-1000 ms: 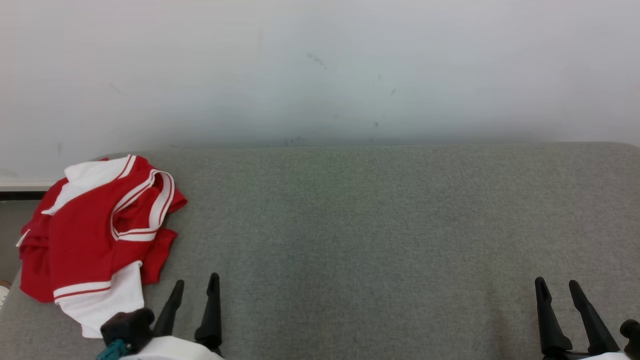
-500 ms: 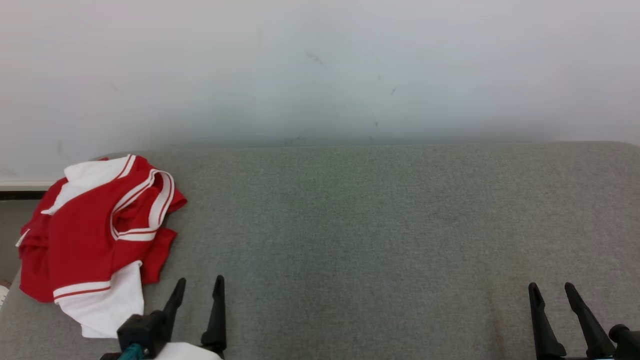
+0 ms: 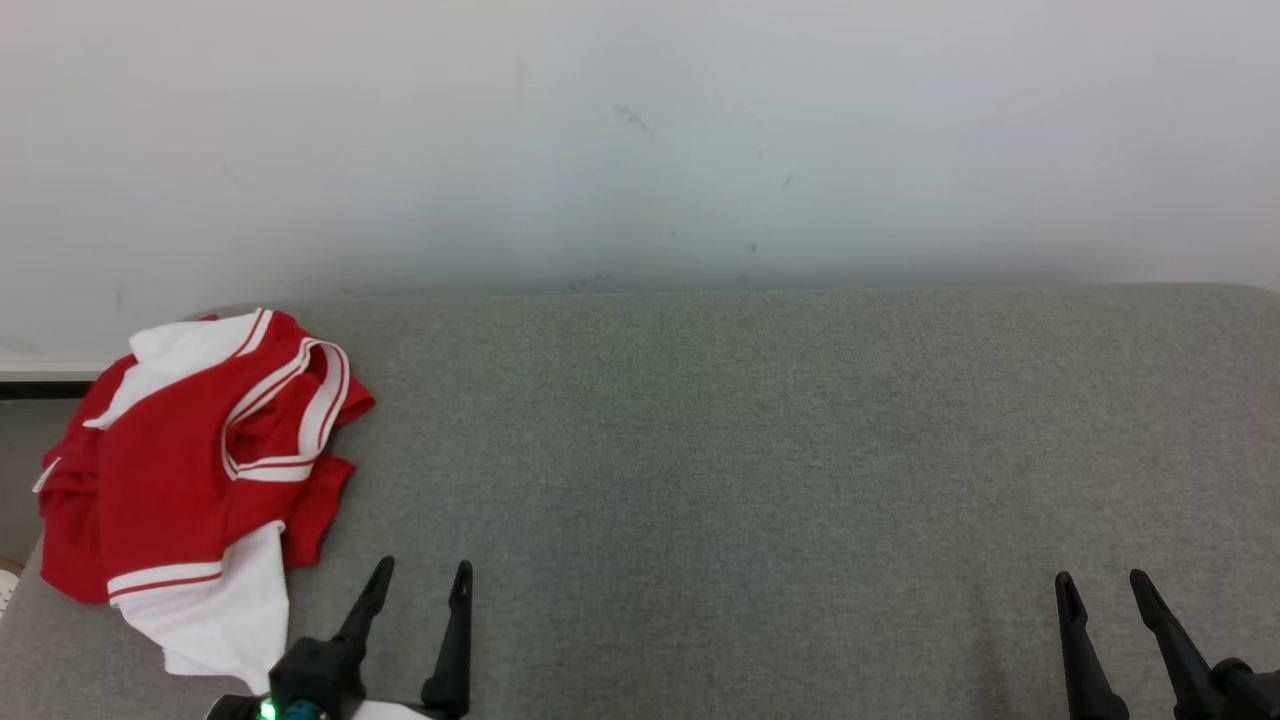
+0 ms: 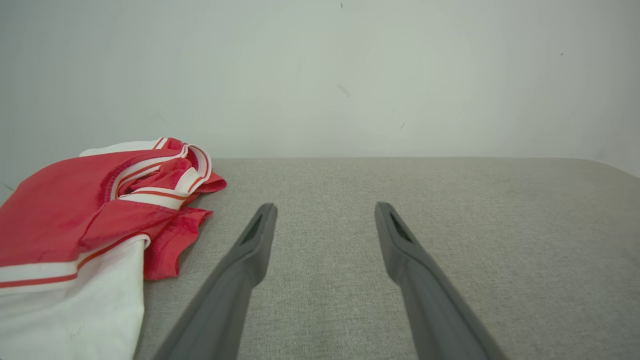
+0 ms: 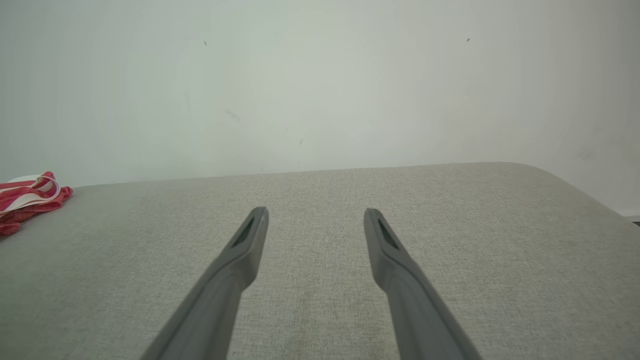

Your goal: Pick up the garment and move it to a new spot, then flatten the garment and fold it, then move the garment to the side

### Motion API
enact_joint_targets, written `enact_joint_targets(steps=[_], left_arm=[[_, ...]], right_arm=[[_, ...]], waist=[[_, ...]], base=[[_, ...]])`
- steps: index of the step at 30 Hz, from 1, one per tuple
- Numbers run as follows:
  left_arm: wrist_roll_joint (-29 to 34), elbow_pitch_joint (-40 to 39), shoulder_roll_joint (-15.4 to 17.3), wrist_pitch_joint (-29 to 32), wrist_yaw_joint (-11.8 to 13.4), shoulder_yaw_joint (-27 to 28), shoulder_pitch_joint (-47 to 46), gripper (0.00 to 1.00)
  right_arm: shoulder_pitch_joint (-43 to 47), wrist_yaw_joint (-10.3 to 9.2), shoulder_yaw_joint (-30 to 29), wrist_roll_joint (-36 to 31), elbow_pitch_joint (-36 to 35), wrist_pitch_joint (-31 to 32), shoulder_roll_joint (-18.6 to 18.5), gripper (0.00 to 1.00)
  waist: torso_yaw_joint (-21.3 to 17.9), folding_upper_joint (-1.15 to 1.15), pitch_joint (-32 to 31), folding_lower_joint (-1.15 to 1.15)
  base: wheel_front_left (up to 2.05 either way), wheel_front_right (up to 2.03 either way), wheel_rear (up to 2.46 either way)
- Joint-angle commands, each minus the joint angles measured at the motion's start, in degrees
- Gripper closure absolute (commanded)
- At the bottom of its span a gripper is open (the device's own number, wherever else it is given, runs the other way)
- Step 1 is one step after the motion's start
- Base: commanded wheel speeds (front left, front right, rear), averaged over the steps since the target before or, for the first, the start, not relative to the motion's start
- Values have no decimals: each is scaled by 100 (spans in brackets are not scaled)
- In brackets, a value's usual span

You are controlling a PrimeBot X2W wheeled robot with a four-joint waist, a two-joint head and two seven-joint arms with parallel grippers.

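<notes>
1. The step in hand appears to be the first one, the pick-up, and it has not begun. The red-and-white garment (image 3: pixel 190 470) lies crumpled on the left edge of the grey cloth-covered table (image 3: pixel 750 450), toward its far-left corner, with nothing gripping it.
2. The left gripper (image 3: pixel 424 566) sits at the near edge, just beside the garment's white lower part but not touching it. Its jaws are spread wide and hold nothing.
3. The right gripper (image 3: pixel 1101 577) is by the near-right corner, well apart from the garment. Its jaws are also spread wide and empty.
4. The next move likely calls for the left gripper to swing left over the heap and close on a raised fold, such as the striped band on top. The table's bare middle offers room for the new spot.
5. The garment covers the table's left edge, so how much cloth hangs over it cannot be told. Which folds are sleeves or collar is hard to make out. In the head view, the bottom edge cuts off both grippers.
</notes>
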Motion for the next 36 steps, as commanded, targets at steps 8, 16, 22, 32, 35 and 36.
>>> enact_joint_targets(steps=[8,16,22,32,35,36], left_arm=[[435,-42,68,-141,38,-35,63,0],[760,-52,17,-215,58,-89,104,0],[1004,-41,-11,-277,28,-113,118,0],[1019,-16,-63,-274,-34,-51,108,0],[1020,-6,-85,-274,-61,-34,95,0],[1023,-2,-91,-274,-60,-31,92,0]], right_arm=[[82,-9,16,-403,1,-132,0,0],[109,-9,66,-563,31,-210,-6,0],[119,-10,82,-747,15,-270,-45,0],[131,-10,107,-702,16,-270,-79,0],[125,-10,121,-692,23,-270,-87,0],[118,-10,122,-688,26,-269,-90,0]], waist=[[2,0,1,0],[-9,0,13,0],[-22,0,22,0],[-21,0,41,0],[-7,0,50,0],[0,0,54,0]], base=[[0,0,0],[0,0,0],[0,0,0],[0,0,0],[0,0,0],[0,0,0]])
